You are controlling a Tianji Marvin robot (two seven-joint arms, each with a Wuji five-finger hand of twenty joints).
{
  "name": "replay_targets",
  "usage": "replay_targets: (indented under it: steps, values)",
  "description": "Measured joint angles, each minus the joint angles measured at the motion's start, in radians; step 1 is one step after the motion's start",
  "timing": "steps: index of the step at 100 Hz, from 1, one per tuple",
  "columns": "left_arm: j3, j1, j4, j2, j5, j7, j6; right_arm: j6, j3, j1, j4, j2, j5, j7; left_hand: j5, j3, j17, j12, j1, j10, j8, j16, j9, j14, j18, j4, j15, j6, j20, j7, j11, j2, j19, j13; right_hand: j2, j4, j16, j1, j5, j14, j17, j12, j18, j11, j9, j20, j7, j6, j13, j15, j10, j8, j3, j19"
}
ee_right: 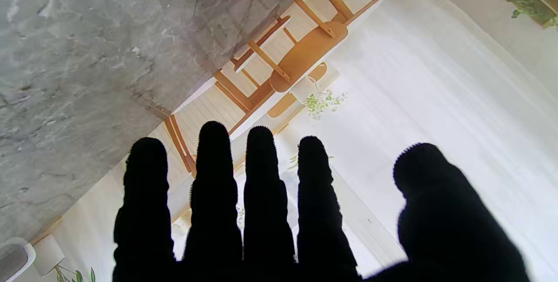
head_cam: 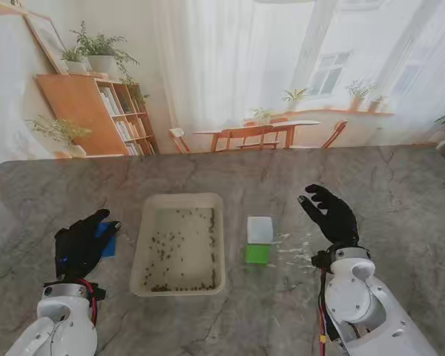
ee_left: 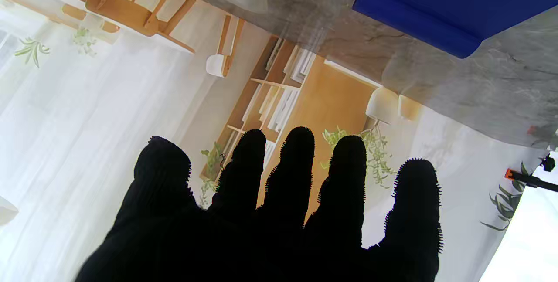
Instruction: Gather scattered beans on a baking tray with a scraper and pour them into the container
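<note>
Blue scraper [head_cam: 108, 239] under the open left robot hand [head_cam: 80, 246].

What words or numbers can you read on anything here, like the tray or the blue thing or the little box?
None: no picture shows a word, number or sign.
Baking tray: plain, only beans inside.
Blue scraper: plain blue, no label.
Container with white and green faces: no print visible.
Books on the backdrop's shelf: too small and blurred to read.
</note>
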Motion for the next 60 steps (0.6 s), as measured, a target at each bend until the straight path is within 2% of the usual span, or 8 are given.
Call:
replay_targets:
  steps: [60]
  values:
    - [-0.005,0.015,-0.004,-0.001,0.007,0.015,0.001,-0.010,-0.012,0.016,0.018,0.000,0.009,0.002,0.000,0.000,0.000,0.000,0.000,0.000,0.000,0.000,0.000,0.000,0.000,0.000,0.000,0.000,0.000,0.000,0.000,0.000,0.000,0.000,0.000,0.000,0.003,0.000,0.000,0.000,0.000,0.000,0.000,0.000,0.000,0.000,0.000,0.000,0.000,0.002,0.000,0.000,0.000,0.000]
